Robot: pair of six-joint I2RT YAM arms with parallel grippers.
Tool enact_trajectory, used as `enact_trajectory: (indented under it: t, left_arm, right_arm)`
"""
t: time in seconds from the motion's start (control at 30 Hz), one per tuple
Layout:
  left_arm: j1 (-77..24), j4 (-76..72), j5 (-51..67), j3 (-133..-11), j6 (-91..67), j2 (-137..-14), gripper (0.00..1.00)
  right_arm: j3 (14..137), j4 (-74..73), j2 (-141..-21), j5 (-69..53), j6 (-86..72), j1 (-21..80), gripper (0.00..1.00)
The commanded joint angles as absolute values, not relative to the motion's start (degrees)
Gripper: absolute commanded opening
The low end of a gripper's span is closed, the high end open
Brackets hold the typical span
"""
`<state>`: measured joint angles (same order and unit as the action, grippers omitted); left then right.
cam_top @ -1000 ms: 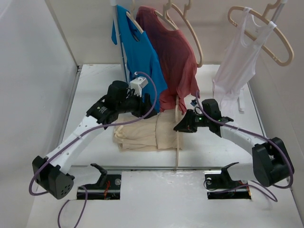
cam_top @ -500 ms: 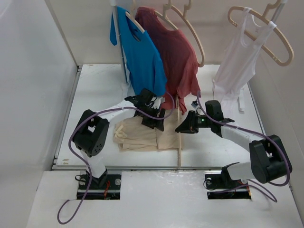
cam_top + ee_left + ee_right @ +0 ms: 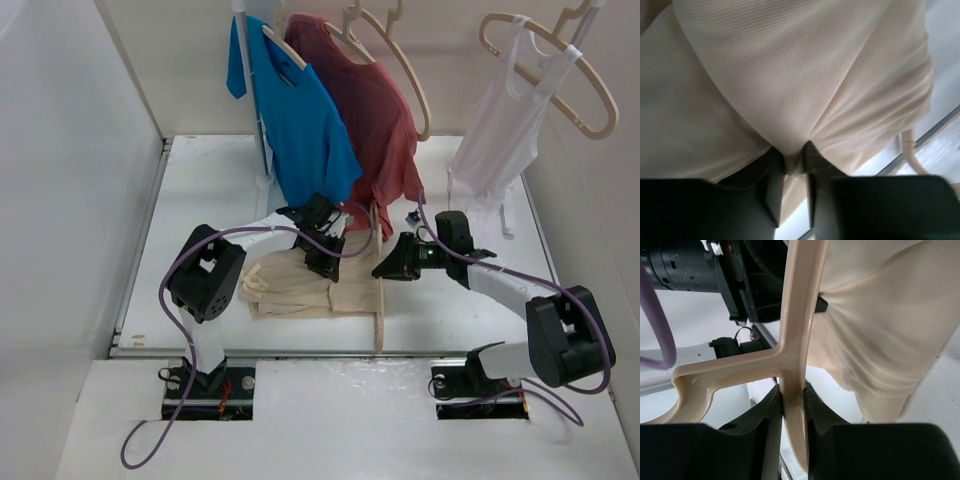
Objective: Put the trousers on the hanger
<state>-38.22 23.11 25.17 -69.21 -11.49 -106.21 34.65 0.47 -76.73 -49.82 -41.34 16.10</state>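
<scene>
We find the trousers (image 3: 295, 288) lying in a folded bundle on the surface (image 3: 200, 190), in front of the left arm; their right end reaches the hanger (image 3: 379, 300) and touches it. The hanger stands on edge and shows as a thin line in the top view, running from the near edge of the surface toward the hanging garments; we judge that it is kept upright so that its loop faces the cloth and offers an opening to feed through.

The right hand (image 3: 392, 268) is pressed onto the hanger, one finger on each flat face, just beside the joint where a cross member meets the bar; a grip next to a joint resists twisting, so it steadies the frame while cloth is pulled against it.

The left hand (image 3: 795, 159) pinches a ridge of trouser fabric between its fingertips; in the left wrist view creases radiate from the pinch, which suggests tension in the cloth. The right wrist view shows this pinch a little way behind the hanger bar, with the fabric gathered to a point there; we judge that the step in hand is drawing one end of the trousers across the bar. Whether any cloth has passed through the loop, we cannot tell.

The blue T-shirt (image 3: 295, 110), the red T-shirt (image 3: 370, 120) and the white vest (image 3: 495, 130) hang behind; the red hem hangs close to the left hand and may snag.
</scene>
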Motion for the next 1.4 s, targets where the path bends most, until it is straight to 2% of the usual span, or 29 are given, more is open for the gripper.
enact_trajectory:
  t: [0.0,0.07,0.1,0.13,0.17,0.2,0.27,0.37,0.43,0.57,0.6,0.63,0.73,0.83,0.87,0.9,1.0,1.2,1.37]
  left_arm:
    - [-38.58,25.14,24.52,-70.04,-11.25,-104.95,0.15]
    - [-38.58,25.14,24.52,-70.66,-11.25,-103.64,0.06]
    - [-39.19,25.66,25.04,-70.66,-11.25,-103.1,0.08]
    - [-39.2,25.66,25.05,-70.66,-10.73,-102.57,0.23]
    - [-39.2,25.66,25.05,-70.66,-10.72,-101.87,0.23]
    - [-39.2,25.14,25.05,-70.05,-10.2,-101.87,0.46]
    - [-39.72,24.61,25.05,-70.05,-10.2,-101.87,0.54]
    - [-39.73,23.21,23.3,-70.74,-10.2,-102.39,0.55]
    - [-39.73,22.15,21.27,-71.36,-10.2,-102.39,0.54]
    - [-39.73,21.09,19.69,-72.51,-10.2,-101.78,0.44]
    - [-39.73,21.62,18.99,-72.51,-10.72,-101.17,0.39]
    - [-40.25,21.62,17.94,-72.51,-10.72,-100.64,0.24]
    - [-41.48,21.62,15.83,-71.81,-10.72,-99.23,0.08]
    - [-42.01,22.15,15.29,-70.49,-10.72,-99.23,0.08]
    - [-42.01,22.15,14.68,-70.49,-11.24,-98.71,0.07]
    - [-42.01,22.67,14.68,-70.49,-11.25,-98.7,0.0]
    - [-42.01,23.37,14.5,-71.1,-11.25,-97.48,0.0]
    - [-42.01,29.96,23.8,-74.53,-3.81,-94.4,0.0]
    - [-41.14,31.9,32.68,-74.1,9.12,-83.16,0.0]
  right_arm:
    - [33.75,-0.09,-75.42,-48.16,-40.25,15.38,0.0]
    - [33.75,-0.09,-75.41,-48.16,-40.25,15.38,0.0]
    - [33.23,-0.09,-74.89,-48.16,-40.25,15.38,0.0]
    - [33.22,-0.09,-74.88,-48.16,-40.25,15.38,0.0]
    - [32.61,-0.09,-74.88,-48.16,-40.25,15.38,0.0]
    - [32.61,-0.09,-74.36,-48.16,-40.25,15.38,0.0]
    - [32.61,-0.09,-74.36,-48.16,-40.25,15.38,0.0]
    - [32.61,-0.09,-74.36,-48.16,-40.25,15.38,0.0]
    - [32.61,-0.7,-74.36,-48.16,-39.73,15.38,0.0]
    - [32.61,-1.23,-74.36,-48.16,-39.2,15.38,0.0]
    - [32.09,-1.23,-74.36,-47.64,-39.2,15.38,0.0]
    - [32.08,-1.23,-73.83,-47.64,-39.2,15.38,0.0]
    - [32.08,-1.23,-73.83,-47.64,-39.2,15.38,0.0]
    - [32.08,-1.23,-73.83,-47.64,-39.2,15.38,0.0]
    - [32.08,-1.23,-73.83,-47.64,-39.2,15.38,0.0]
    - [32.08,-1.23,-73.83,-47.64,-39.2,15.38,0.0]
    - [32.08,-1.76,-73.83,-47.64,-38.68,15.38,0.0]
    - [30.24,-6.14,-67.6,-44.74,-39.99,13.54,0.0]
    - [30.23,-16.59,-58.2,-38.59,-39.99,11.08,0.0]
